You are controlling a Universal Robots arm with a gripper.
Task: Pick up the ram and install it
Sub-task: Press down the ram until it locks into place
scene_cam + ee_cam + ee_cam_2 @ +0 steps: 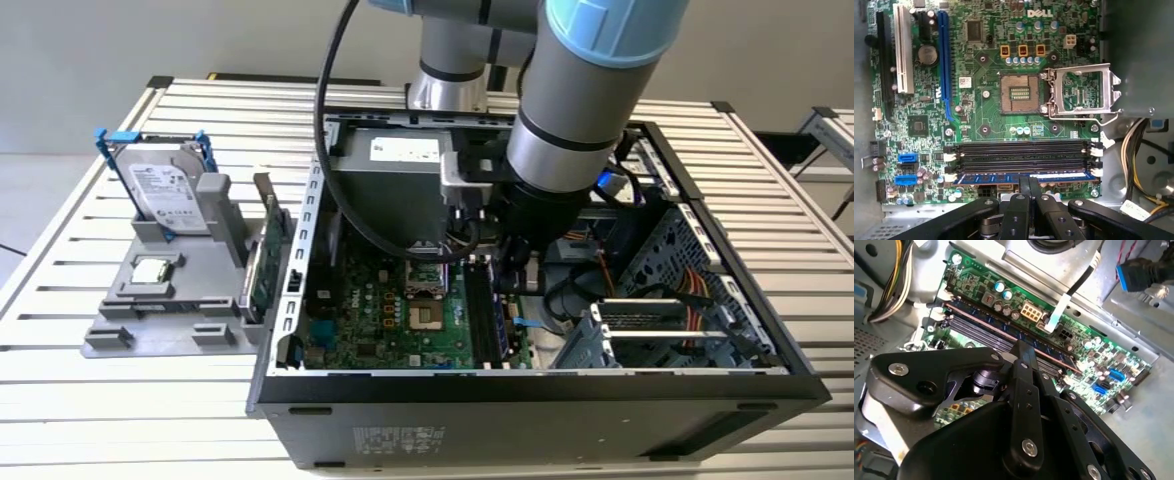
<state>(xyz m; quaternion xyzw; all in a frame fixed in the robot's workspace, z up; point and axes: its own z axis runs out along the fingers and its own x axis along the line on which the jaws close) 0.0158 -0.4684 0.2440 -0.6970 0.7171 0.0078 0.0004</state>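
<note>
The arm reached down into the open computer case, which stood on the slatted bench. In the first wrist view the gripper had its fingers shut together at the top edge of the ram. The ram stood on its edge in the memory slot closest to the motherboard's edge, beside the empty black slots. In the second wrist view the ram ran along the slots in front of the fingers. A hard drive stood in a grey holder near the bench's far corner on the exterior view's left.
</note>
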